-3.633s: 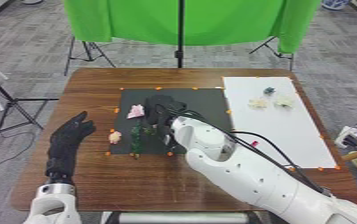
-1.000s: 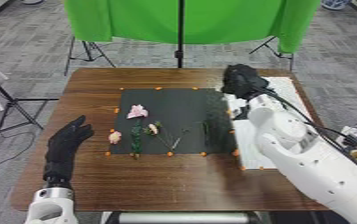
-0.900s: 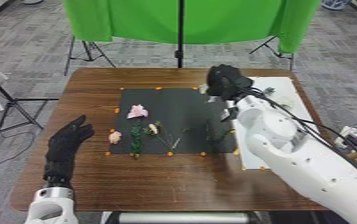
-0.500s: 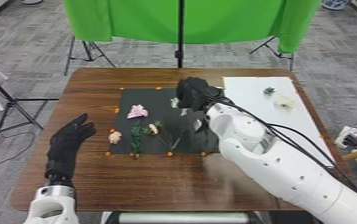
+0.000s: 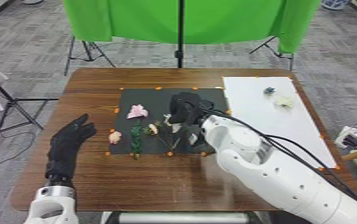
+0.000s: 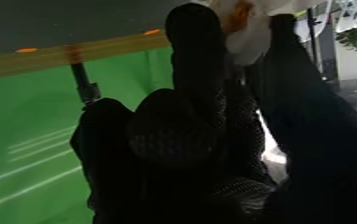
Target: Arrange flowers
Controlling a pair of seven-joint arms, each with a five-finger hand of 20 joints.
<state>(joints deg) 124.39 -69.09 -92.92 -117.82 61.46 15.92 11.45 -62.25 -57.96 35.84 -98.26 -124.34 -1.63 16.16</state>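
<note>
My right hand (image 5: 186,106) is over the right half of the black mat (image 5: 139,97), its fingers closed on a pale flower (image 5: 167,119). In the right wrist view, whitish petals (image 6: 249,44) are pinched between the thumb and fingers of the right hand (image 6: 170,135). On the mat lie a pink flower (image 5: 137,111), a small peach flower (image 5: 115,137), a long green sprig (image 5: 136,141) and a small cream-pink flower (image 5: 152,129) with thin stems. A cream flower (image 5: 284,102) and a blue-green one (image 5: 269,90) rest on the white sheet. My left hand (image 5: 68,142) is open, left of the mat.
The white sheet (image 5: 277,130) covers the table's right side, and brown wood (image 5: 157,185) borders the mat in front. Orange markers line the edges of mat and sheet. My right forearm crosses the sheet's lower left part.
From over the white sheet, my right hand has moved left onto the black mat with the pale flower, then slightly nearer. That flower has left the sheet. The left hand has barely moved.
</note>
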